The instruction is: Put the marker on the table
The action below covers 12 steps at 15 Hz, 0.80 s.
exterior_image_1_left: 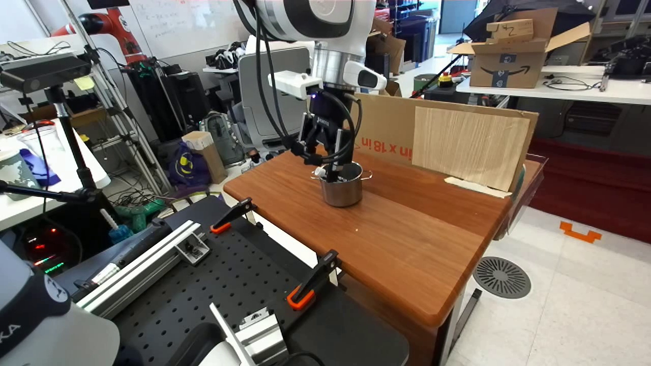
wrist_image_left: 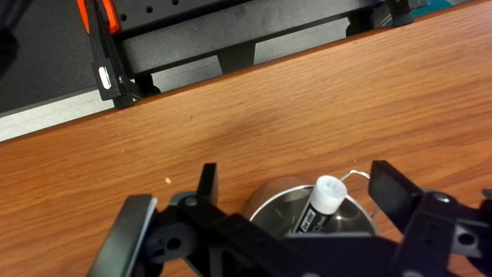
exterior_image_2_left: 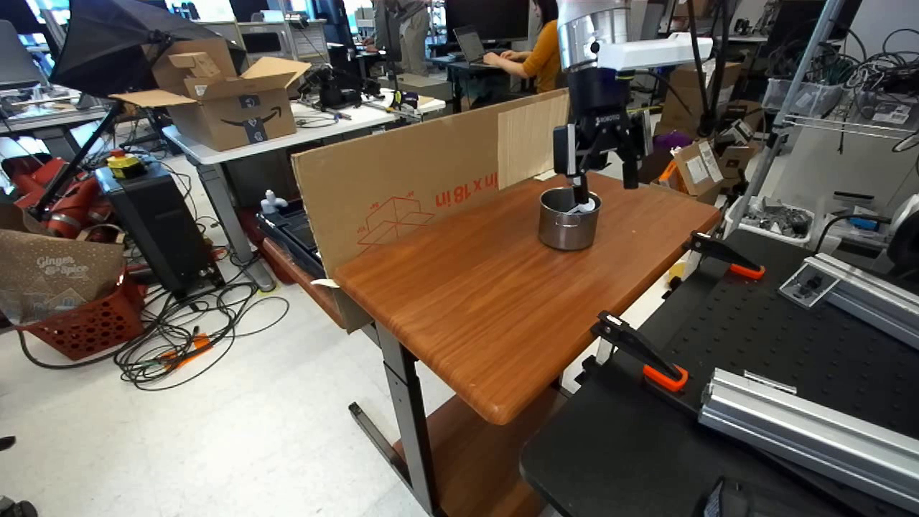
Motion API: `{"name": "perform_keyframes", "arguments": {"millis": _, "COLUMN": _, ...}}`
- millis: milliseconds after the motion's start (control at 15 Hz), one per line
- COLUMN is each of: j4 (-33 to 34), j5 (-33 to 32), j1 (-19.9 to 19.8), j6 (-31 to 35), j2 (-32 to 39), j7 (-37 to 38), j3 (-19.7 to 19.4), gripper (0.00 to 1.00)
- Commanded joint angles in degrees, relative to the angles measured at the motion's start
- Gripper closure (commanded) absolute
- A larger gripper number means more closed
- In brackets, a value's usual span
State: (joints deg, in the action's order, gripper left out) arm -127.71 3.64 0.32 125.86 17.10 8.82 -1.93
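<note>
The fingers (wrist_image_left: pixel 392 196) stand spread apart, released; the marker (wrist_image_left: pixel 320 205) leans inside the pot (exterior_image_1_left: pixel 342 195) (white end up), and the pot stands between the long edges of the surface (exterior_image_1_left: pixel 417 244).

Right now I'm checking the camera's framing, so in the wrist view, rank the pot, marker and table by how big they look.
1. Table, cut off by the frame
2. Pot, partly hidden
3. Marker, partly hidden too, yet clearly smaller
</note>
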Motion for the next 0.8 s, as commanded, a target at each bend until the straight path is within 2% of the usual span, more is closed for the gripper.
{"name": "perform_keyframes", "arguments": {"millis": 0, "j4": 1.5, "j5": -2.0, "j1": 0.7, "j6": 0.4, "j2": 1.9, "j7": 2.4, "j3": -0.4, "gripper": 0.0}}
{"name": "perform_keyframes", "arguments": {"millis": 200, "j4": 2.1, "j5": -2.4, "j1": 0.9, "j6": 0.4, "j2": 3.1, "j7": 3.2, "j3": -0.5, "gripper": 0.0}}
{"name": "perform_keyframes", "arguments": {"millis": 267, "j4": 2.2, "j5": -2.7, "j1": 0.9, "j6": 0.4, "j2": 3.3, "j7": 3.4, "j3": -0.5, "gripper": 0.25}}
{"name": "perform_keyframes", "arguments": {"millis": 333, "j4": 2.5, "j5": -2.9, "j1": 0.9, "j6": 0.3, "j2": 3.6, "j7": 3.4, "j3": -0.5, "gripper": 0.26}}
{"name": "perform_keyframes", "arguments": {"millis": 400, "j4": 2.6, "j5": -3.0, "j1": 1.0, "j6": 0.2, "j2": 3.8, "j7": 3.5, "j3": -0.5, "gripper": 0.32}}
{"name": "perform_keyframes", "arguments": {"millis": 733, "j4": 3.1, "j5": -3.2, "j1": 1.1, "j6": -0.4, "j2": 4.2, "j7": 3.3, "j3": -0.4, "gripper": 0.73}}
